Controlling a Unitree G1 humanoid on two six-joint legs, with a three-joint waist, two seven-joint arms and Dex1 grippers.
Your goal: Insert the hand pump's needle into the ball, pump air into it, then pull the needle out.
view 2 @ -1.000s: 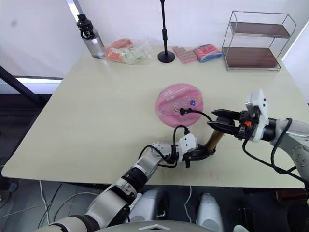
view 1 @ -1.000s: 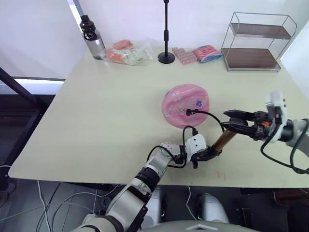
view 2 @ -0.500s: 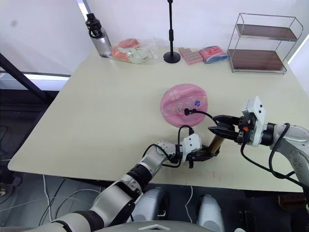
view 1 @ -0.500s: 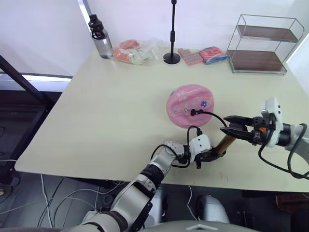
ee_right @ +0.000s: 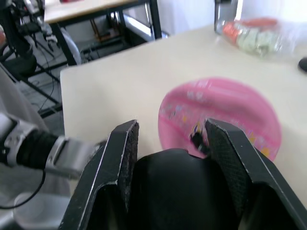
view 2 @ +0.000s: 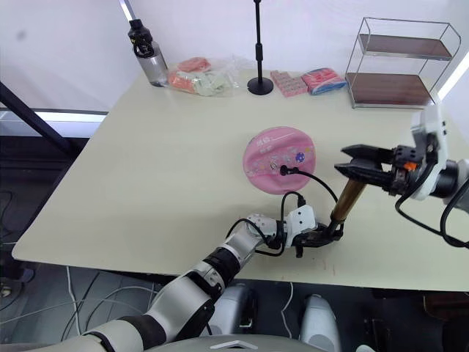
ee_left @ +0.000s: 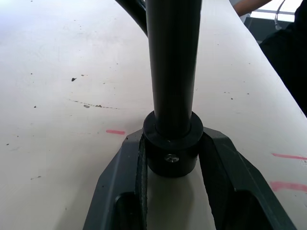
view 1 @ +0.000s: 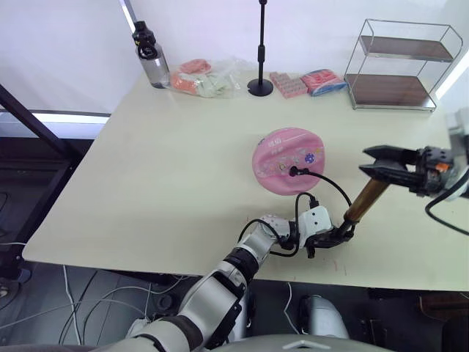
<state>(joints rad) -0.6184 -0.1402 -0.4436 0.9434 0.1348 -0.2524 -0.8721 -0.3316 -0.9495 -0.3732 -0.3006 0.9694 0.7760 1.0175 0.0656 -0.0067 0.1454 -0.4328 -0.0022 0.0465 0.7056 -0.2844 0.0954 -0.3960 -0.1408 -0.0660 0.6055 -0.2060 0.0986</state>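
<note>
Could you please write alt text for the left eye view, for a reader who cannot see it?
On a pale table, the left claw grips the hand pump at its base while the right claw holds its handle end. The pump's black hose runs to a flattened pink ball.

One pink ball (view 1: 287,160), one pump (view 1: 363,201), one bottle (view 1: 147,55), one black stand (view 1: 260,48), one wire shelf (view 1: 399,64), and perhaps three or four snack packets (view 1: 204,79) at the back of one table (view 1: 168,161).

Pale lettering marks the pink ball (view 1: 286,160), yet none of it can be read.
</note>
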